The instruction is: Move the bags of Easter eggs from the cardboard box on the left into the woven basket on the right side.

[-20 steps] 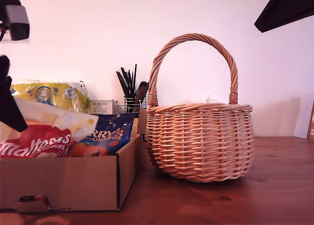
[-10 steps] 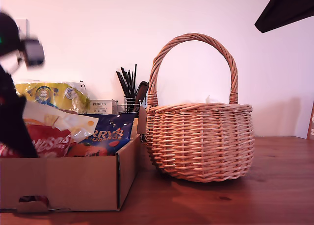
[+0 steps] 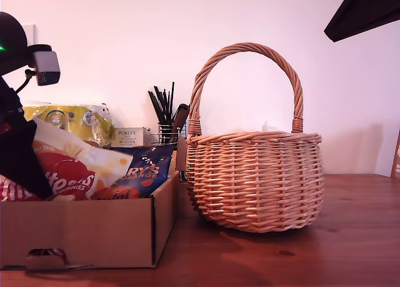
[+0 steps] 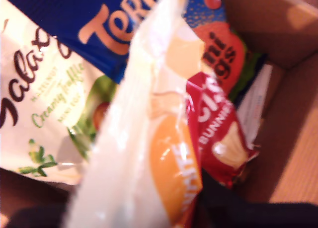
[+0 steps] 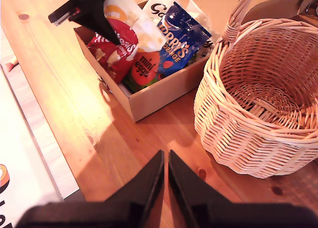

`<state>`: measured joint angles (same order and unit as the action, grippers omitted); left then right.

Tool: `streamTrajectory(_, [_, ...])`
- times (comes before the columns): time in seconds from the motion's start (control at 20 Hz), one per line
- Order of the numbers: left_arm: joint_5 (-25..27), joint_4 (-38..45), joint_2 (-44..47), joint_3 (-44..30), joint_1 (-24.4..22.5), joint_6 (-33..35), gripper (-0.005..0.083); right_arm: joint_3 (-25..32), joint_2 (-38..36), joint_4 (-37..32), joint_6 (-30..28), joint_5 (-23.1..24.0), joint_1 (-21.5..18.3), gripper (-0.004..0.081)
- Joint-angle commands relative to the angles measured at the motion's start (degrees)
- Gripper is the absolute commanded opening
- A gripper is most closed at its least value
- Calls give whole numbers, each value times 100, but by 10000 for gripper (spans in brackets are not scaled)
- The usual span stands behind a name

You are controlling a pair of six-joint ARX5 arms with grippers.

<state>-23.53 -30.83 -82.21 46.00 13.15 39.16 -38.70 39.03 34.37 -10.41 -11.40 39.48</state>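
Bags of Easter eggs [image 3: 94,171] in cardboard box [image 3: 87,234]; first gripper's fingers unclear, second's [image 5: 149,186] together.

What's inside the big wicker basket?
The woven basket looks empty: the second wrist view shows only its bare woven bottom. The near inner wall is hidden by the rim. The bags of Easter eggs are all in the cardboard box.

warm pinkish light throughout; glare on the wooden surface [image 5: 74,109] beside the cardboard box [image 5: 164,89]; first wrist view blurred.

yellow pack [image 3: 69,121] | Porlex carton [image 3: 129,136] | wire pot, black sticks [image 3: 164,115]
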Motion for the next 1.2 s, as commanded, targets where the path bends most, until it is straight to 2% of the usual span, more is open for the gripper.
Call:
streamTrajectory(0.0, [39,0,-26,9,13,13,-16,-2,-24,-26,-11,-7,26,-12])
streamTrajectory(0.45, [28,-1801,-17,1665,15,-15,-16,-2,-24,-26,-11,-7,26,-12])
streamTrajectory(0.55, [-199,-2046,-17,2006,37,-90,-16,-2,-24,-31,-11,-4,26,-12])
streamTrajectory(0.75, [-997,-2100,-17,2420,74,-385,-20,-2,-24,-28,-11,-4,26,-12])
streamTrajectory(0.95, [-2662,-1864,-17,2527,105,-815,-20,-2,-24,-42,-11,-4,24,-12])
streamTrajectory(1.05, [-3281,-1333,-17,2527,337,-1104,-20,-2,-24,-70,-15,-2,24,-12])
streamTrajectory(1.15, [-3331,-487,-20,2527,743,-1397,-20,-2,-24,-61,-15,31,20,-12])
